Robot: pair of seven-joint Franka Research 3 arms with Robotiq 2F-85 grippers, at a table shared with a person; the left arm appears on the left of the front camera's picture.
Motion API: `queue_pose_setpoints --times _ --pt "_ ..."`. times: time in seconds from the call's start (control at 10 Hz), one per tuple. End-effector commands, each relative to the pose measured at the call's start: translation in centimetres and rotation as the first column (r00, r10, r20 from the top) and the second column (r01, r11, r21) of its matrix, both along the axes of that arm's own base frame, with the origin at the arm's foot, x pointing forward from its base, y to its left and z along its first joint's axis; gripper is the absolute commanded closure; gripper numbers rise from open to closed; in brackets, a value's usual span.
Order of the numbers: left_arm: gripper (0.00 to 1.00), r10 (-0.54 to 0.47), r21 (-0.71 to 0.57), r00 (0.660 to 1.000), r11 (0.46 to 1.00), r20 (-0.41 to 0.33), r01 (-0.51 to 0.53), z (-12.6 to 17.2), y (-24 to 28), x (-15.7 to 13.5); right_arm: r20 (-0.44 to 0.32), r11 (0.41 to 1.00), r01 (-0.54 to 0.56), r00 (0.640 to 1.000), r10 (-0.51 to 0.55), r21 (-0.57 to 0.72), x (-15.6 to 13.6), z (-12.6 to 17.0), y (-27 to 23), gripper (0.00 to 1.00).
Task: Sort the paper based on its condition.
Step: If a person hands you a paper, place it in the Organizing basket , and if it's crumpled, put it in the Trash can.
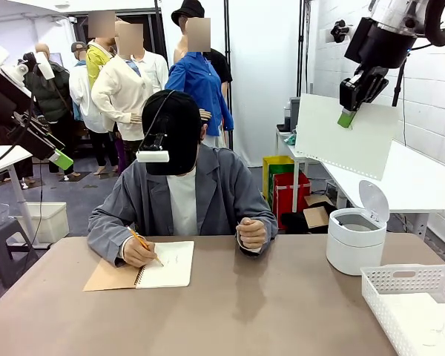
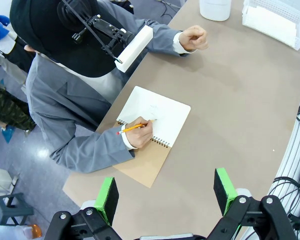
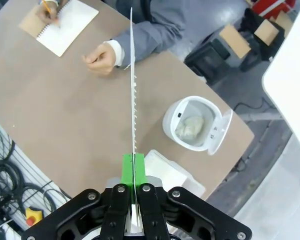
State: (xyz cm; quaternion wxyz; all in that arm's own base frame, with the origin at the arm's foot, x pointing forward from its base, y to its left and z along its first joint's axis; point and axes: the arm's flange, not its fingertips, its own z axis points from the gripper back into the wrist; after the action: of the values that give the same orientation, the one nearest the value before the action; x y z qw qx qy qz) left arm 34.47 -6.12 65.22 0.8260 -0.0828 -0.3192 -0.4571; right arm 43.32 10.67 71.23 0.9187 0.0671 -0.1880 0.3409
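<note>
Right wrist view: the right gripper [image 3: 134, 162] pinches a smooth white paper sheet [image 3: 132, 75] edge-on. Ahead of it, a crumpled white wad [image 3: 190, 127] already lies in the round white bin [image 3: 171, 117]. The held sheet remains unsorted, probably bound for the white slotted basket [image 1: 377, 300].

The paper [image 1: 348, 141] in the right gripper [image 1: 346, 119] is plain white. That gripper is black with green pads, like the left gripper [image 2: 165, 195]. The table [image 1: 267, 304] is matte tan-brown. At its nine o'clock the notebook [image 1: 167, 265] shows a white page over a kraft-brown cover, with an orange pencil [image 1: 143, 242]. At two o'clock stands a white bin [image 1: 354, 241], at four a white lattice-walled basket [image 1: 411, 285]. The person's jacket [image 1: 222, 196] is grey.
</note>
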Motion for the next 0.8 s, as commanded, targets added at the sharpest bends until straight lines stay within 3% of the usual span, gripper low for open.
queue_pose_setpoints --times 0.0,0.2,0.5,0.7 --pt "0.0 0.0 -0.002 1.0 1.0 -0.002 0.0 0.0 0.1 0.0 -0.012 1.0 0.008 1.0 -0.008 0.0 0.3 0.1 -0.1 1.0" --pt "0.0 0.0 -0.002 1.0 1.0 -0.002 0.0 0.0 0.1 0.0 0.0 1.0 0.0 1.0 0.0 0.001 0.1 0.0 0.0 1.0" --pt "0.0 0.0 -0.002 1.0 1.0 -0.002 0.0 0.0 0.1 0.0 0.097 0.994 0.097 0.991 -0.092 -0.052 -3.7 -0.3 -4.3 1.0" --pt "0.0 0.0 -0.002 1.0 1.0 -0.002 0.0 0.0 0.1 0.0 0.073 0.985 0.144 0.988 -0.137 -0.091 -5.4 -2.1 -6.9 1.0"
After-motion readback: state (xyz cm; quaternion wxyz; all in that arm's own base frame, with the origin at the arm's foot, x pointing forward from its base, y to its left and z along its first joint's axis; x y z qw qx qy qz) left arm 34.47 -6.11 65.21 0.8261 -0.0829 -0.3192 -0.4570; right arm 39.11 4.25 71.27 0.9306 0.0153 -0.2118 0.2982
